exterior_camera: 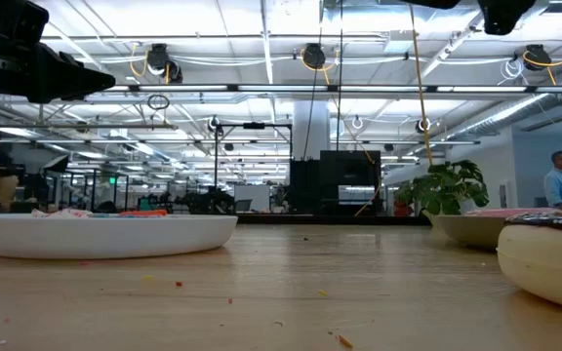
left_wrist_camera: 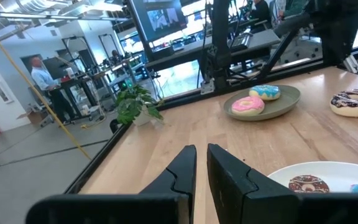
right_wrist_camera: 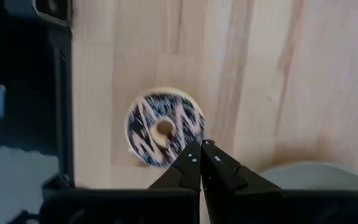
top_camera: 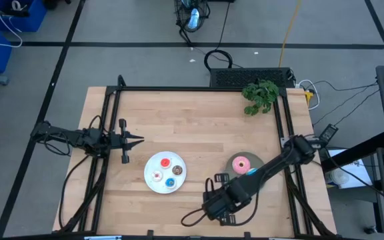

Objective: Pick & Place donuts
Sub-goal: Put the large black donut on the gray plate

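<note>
The right gripper hangs above the table's near edge with its two dark fingers pressed fully together and nothing between them. Directly under its tips lies the chocolate donut, flat on the bare wood, untouched, its dark icing streaked with pale sprinkles. Just beside that donut is the grey plate, partly covered by the right arm in the high view; it carries the pink-iced donut and the blue-iced donut, side by side.

To the left sits the white plate with four tiny donuts on it: the red one, the pink-white one, the brown one and the blue one.

Farther left, the left gripper waits over the wood near the table's left edge, pointing toward the white plate, its fingers nearly together with only a narrow slit between them, holding nothing.

At the far right corner of the table stands a small green plant.
</note>
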`<state>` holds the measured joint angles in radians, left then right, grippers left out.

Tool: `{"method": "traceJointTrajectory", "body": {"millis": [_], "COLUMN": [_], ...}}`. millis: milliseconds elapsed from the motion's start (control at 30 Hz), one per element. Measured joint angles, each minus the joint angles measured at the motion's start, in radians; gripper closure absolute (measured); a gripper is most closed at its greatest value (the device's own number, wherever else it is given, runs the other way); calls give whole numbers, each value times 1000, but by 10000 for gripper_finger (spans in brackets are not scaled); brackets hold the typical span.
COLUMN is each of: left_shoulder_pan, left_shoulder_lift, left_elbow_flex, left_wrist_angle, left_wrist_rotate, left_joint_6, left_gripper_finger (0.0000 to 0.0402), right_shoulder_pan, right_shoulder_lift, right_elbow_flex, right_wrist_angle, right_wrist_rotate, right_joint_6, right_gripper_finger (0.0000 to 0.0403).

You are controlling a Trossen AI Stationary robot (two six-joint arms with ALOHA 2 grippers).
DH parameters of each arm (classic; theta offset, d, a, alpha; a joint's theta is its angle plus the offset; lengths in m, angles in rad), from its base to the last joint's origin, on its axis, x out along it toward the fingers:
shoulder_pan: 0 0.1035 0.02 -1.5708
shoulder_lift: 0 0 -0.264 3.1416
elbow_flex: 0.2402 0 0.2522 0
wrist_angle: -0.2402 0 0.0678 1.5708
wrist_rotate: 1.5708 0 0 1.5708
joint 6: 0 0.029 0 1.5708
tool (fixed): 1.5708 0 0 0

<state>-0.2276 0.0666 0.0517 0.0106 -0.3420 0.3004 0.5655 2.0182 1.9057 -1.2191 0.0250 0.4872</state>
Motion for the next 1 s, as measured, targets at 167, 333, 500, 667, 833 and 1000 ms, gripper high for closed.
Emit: {"method": "traceJointTrajectory", "body": {"millis": [167,333,500,667,833,1000], "left_shoulder_pan": [0,0,0,0,0,0], "left_shoulder_lift": [0,0,0,0,0,0], "left_elbow_flex": [0,0,0,0,0,0], "left_wrist_angle": [-1,-2,-1,-1,0,0], "left_wrist_rotate": [0,0,0,0,0,0], "left_joint_6": [-11,-10,-9,-8,-8,-8], "left_gripper_finger": [355,355,355,355,355,355], "right_shoulder_pan": [-3,-3,-9,-10,-10,-11], "right_shoulder_lift": [33,40,41,42,42,41], "right_elbow_flex": [1,-25,-89,-197,-277,-296], "right_wrist_angle": [23,43,63,175,229,255], "right_wrist_rotate": [0,-42,-53,-93,-106,-106], "right_joint_6": [23,-8,-44,-96,-115,-115], "right_gripper_finger": [389,324,225,150,125,130]}}
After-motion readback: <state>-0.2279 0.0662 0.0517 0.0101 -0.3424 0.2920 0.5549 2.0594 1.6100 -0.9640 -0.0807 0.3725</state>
